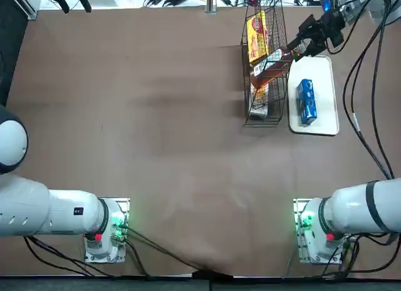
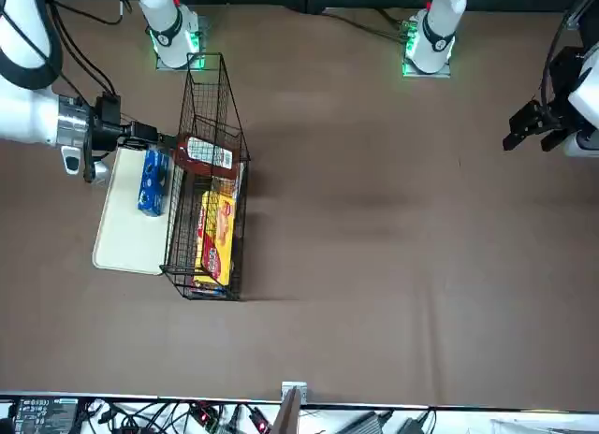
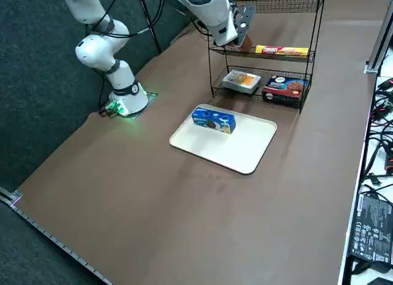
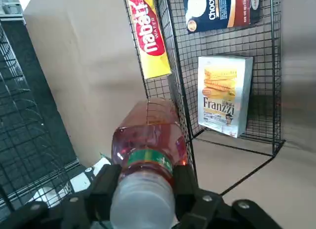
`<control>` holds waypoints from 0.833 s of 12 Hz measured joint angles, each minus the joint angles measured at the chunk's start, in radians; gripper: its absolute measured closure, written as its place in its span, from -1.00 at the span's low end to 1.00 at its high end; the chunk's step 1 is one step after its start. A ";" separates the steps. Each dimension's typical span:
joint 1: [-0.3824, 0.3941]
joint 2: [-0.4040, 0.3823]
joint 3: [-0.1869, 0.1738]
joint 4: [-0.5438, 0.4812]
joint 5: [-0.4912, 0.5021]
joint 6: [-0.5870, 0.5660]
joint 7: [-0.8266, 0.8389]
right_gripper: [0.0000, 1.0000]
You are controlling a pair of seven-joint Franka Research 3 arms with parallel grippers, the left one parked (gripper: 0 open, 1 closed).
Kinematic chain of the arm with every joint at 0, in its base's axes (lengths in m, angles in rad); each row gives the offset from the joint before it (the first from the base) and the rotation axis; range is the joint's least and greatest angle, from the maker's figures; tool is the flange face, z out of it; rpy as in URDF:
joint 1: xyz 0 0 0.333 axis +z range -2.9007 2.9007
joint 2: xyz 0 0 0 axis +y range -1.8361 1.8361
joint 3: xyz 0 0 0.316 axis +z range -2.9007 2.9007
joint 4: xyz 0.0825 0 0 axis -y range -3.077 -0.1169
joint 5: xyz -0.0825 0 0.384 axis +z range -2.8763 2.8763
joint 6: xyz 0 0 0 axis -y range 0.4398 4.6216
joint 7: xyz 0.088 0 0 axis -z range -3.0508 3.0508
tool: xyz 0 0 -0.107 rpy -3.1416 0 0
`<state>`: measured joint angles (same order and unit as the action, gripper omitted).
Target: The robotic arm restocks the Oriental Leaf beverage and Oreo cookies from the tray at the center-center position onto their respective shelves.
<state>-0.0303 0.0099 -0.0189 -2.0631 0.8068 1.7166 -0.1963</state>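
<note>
The right gripper (image 4: 148,194) was partly open, its black fingers closed in on either side of the Oriental Leaf beverage (image 4: 150,155), gripping it near the white cap (image 4: 143,202). The bottle reached out ahead of the gripper into the shelves (image 3: 313,42), lying over on its side at the upper tier level beside a yellow-and-red packet (image 4: 148,34). On the tier below the gripper's level stood a white Franzzi box (image 4: 223,93), with a dark blue and red packet (image 4: 222,11) farther from the gripper. The tray (image 3: 225,140) lay on the table (image 3: 184,223), lower than the gripper and just beside the rack. On it rested the Oreo cookies (image 3: 214,120), below the gripper and apart from it.
</note>
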 joint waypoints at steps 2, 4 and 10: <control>0.005 -0.002 0.001 -0.002 0.006 0.004 0.001 -0.59; 0.004 -0.007 0.000 -0.002 0.007 0.004 0.002 -0.99; -0.026 -0.017 -0.015 0.016 -0.030 0.004 0.001 -1.00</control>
<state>-0.0566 -0.0066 -0.0342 -2.0474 0.7772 1.7204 -0.1949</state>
